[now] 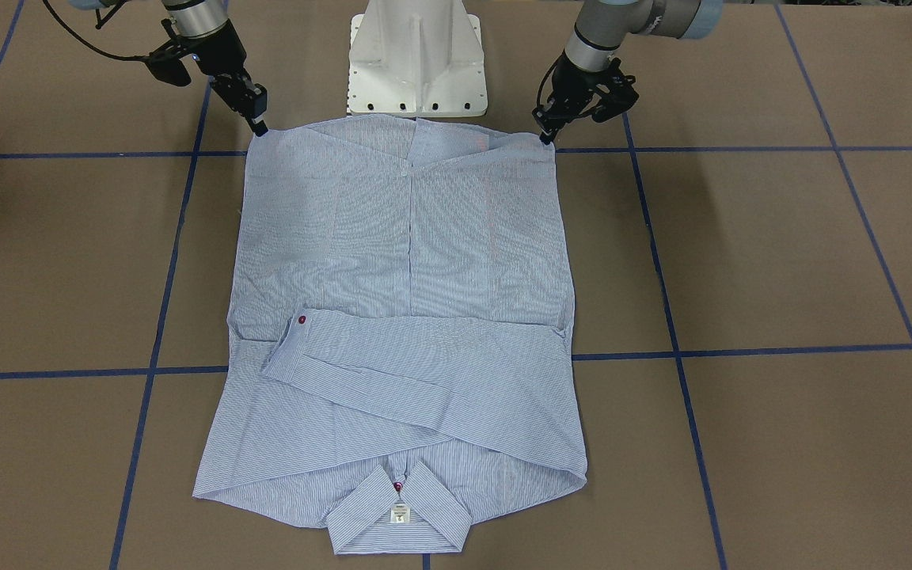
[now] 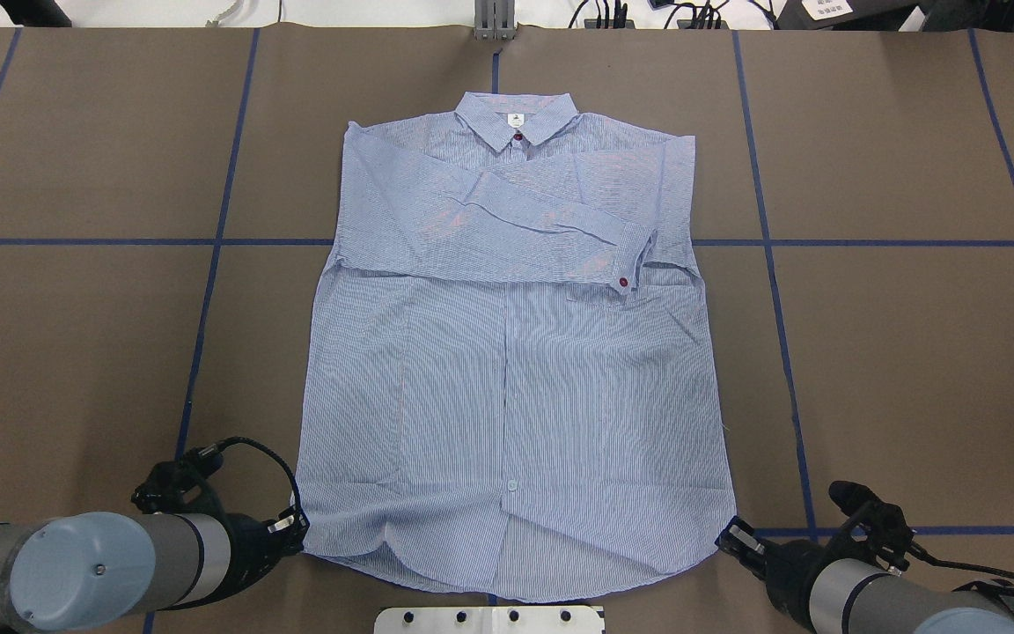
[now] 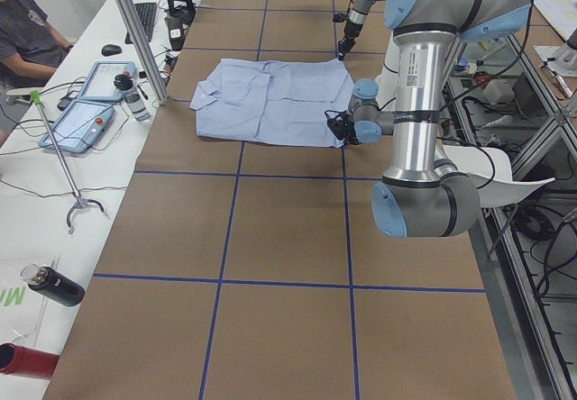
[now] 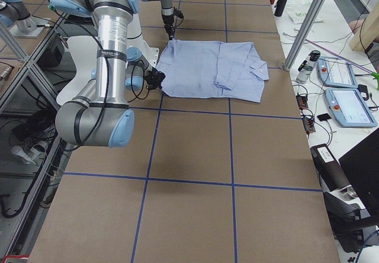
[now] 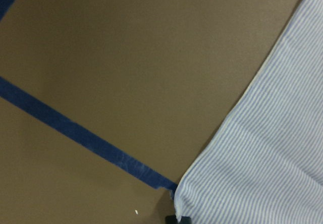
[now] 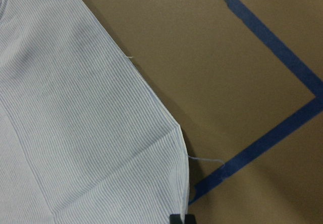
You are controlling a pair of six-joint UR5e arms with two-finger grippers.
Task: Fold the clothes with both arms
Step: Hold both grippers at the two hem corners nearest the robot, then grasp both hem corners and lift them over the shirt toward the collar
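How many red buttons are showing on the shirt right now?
2: a collar button just below the neck label, and a cuff button on the folded sleeve. Others may be hidden under the sleeves.

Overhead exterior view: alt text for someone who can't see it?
A light blue shirt lies flat, front up, on the brown table, sleeves folded across its chest, collar farthest from the robot. The left gripper and right gripper sit at its near hem corners; grip unclear.

Neck label [image 1: 400, 514] on shirt [image 1: 408, 237] collar: white, dark print, too small to read. Sticker [image 3: 416, 68] on left arm [image 3: 419, 139]: illegible. White sheet [image 3: 11, 297] beside bench: green letter, possibly "M", cut off.
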